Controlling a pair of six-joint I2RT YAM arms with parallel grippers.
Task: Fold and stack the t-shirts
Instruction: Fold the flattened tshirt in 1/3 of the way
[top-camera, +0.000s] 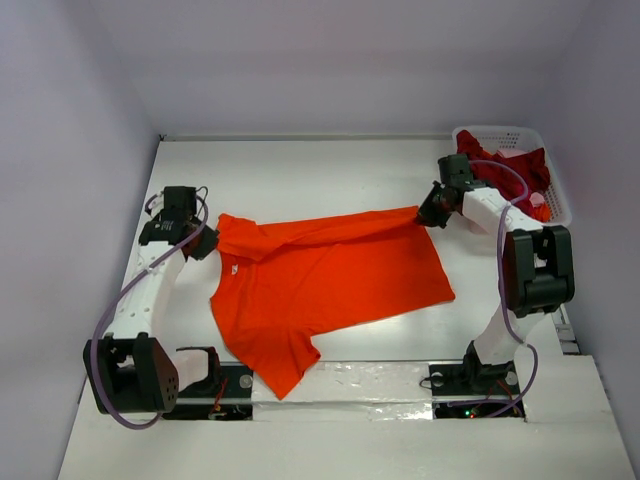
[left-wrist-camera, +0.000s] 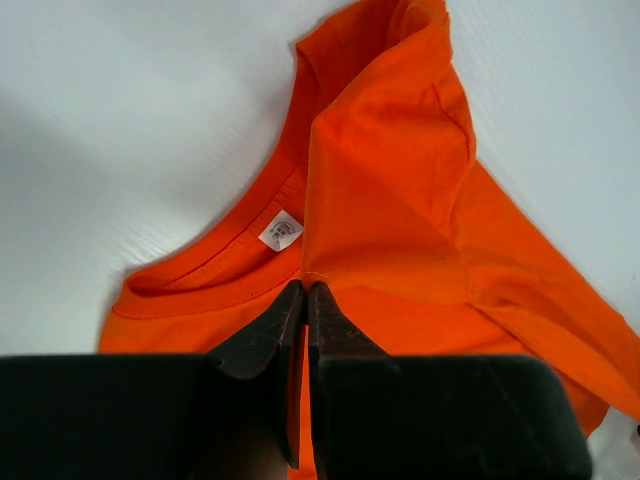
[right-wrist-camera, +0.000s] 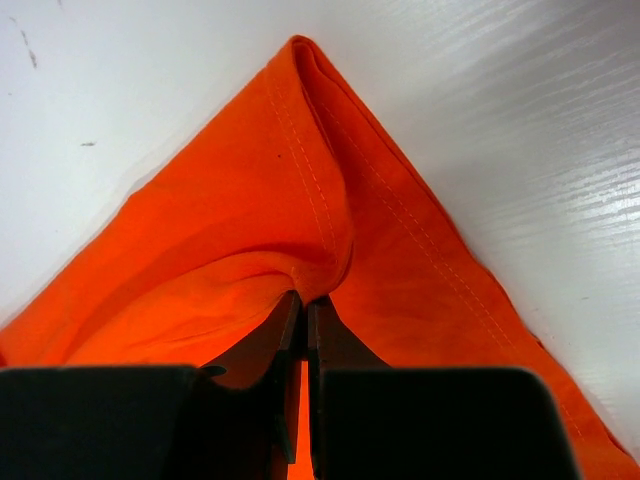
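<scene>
orange t-shirt (top-camera: 320, 285) lies spread on the white table (top-camera: 300, 170), in the middle of the workspace, between the two arms. it is not flat. a taut ridge of cloth runs along its far edge from one gripper to the other. one sleeve points toward the near edge, between the arm bases.

left gripper (top-camera: 208, 243) is at the shirt's left end, by the neck opening. in the left wrist view its jaws are pressed together on a fold of orange cloth just beside the collar (left-wrist-camera: 200, 270). the white neck label (left-wrist-camera: 281, 231) sits just beyond the fingertips (left-wrist-camera: 330, 330). the cloth rises from the pinch in a tented crease.

right gripper (top-camera: 424, 213) is at the shirt's far right corner. in the right wrist view its jaws are clamped on the hem, with cloth bunched at the tips. the stitched hem corner (right-wrist-camera: 300, 50) lies on the table, pointing away from the gripper.

dark crimson t-shirt (top-camera: 538, 165) is crumpled, unfolded, in the white lattice basket (top-camera: 556, 185) at the far right corner of the table. it is apart from the orange shirt, and neither gripper touches it.
</scene>
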